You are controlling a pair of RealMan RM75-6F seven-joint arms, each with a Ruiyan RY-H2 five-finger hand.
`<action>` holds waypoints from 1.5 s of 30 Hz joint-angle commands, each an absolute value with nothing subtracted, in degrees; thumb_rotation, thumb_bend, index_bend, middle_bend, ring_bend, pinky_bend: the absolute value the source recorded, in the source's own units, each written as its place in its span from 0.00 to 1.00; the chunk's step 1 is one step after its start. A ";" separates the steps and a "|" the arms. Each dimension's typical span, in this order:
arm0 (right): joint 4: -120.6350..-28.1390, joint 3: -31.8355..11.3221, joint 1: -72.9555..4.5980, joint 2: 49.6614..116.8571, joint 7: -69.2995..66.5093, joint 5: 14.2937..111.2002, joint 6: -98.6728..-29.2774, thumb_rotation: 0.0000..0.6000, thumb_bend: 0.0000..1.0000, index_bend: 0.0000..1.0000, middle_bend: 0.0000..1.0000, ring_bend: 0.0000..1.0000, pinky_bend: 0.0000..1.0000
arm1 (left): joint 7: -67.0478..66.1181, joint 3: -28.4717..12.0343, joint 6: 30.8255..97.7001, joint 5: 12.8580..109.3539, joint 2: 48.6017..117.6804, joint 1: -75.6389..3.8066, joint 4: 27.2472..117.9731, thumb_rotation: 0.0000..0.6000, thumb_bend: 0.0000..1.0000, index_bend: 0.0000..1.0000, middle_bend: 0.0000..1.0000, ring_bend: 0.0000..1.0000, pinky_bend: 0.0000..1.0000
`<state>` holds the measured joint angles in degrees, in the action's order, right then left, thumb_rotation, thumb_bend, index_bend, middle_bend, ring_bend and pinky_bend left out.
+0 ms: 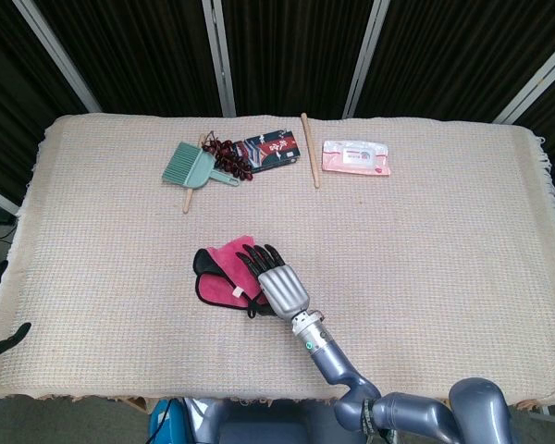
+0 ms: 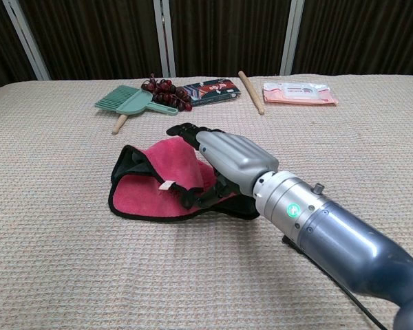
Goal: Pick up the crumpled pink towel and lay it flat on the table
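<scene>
Beige woven cloth covers the table (image 1: 444,277). Toward its near edge, left of centre, the right hand (image 1: 279,282) lies palm-down on the crumpled pink towel (image 1: 224,273), fingers outstretched; I cannot tell if it grips. A green dustpan (image 1: 196,166) lies near the far edge.

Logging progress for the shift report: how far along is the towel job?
Early stage. Done: the right robot hand has reached the pink towel and rests on its right edge. In hand: closing a grip; whether it actually holds cloth is unclear. Left: lifting the towel, still folded on the table, and spreading it flat.
</scene>
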<state>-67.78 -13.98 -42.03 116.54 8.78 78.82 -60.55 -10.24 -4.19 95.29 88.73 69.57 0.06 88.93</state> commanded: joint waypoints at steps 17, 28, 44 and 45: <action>-65.88 -15.01 -41.08 117.18 6.40 80.89 -67.07 1.00 0.47 0.42 0.13 0.05 0.00 | -9.92 -3.99 95.84 89.38 69.98 0.13 88.68 1.00 0.02 0.01 0.00 0.00 0.00; -65.75 -14.51 -40.85 116.90 5.94 81.84 -68.40 1.00 0.47 0.60 0.28 0.12 0.00 | -10.02 -3.73 95.89 89.89 70.13 0.09 88.65 1.00 0.02 0.01 0.00 0.00 0.00; -70.60 -17.42 -42.07 112.77 8.00 81.52 -68.06 1.00 0.47 0.61 0.29 0.13 0.00 | -9.99 -3.61 95.42 89.80 70.17 -0.06 88.85 1.00 0.01 0.02 0.00 0.00 0.00; -71.36 -18.26 -42.39 112.00 8.54 81.36 -68.00 1.00 0.47 0.61 0.29 0.13 0.00 | -10.01 -3.62 95.19 89.68 70.21 -0.15 88.93 1.00 0.01 0.02 0.00 0.00 0.00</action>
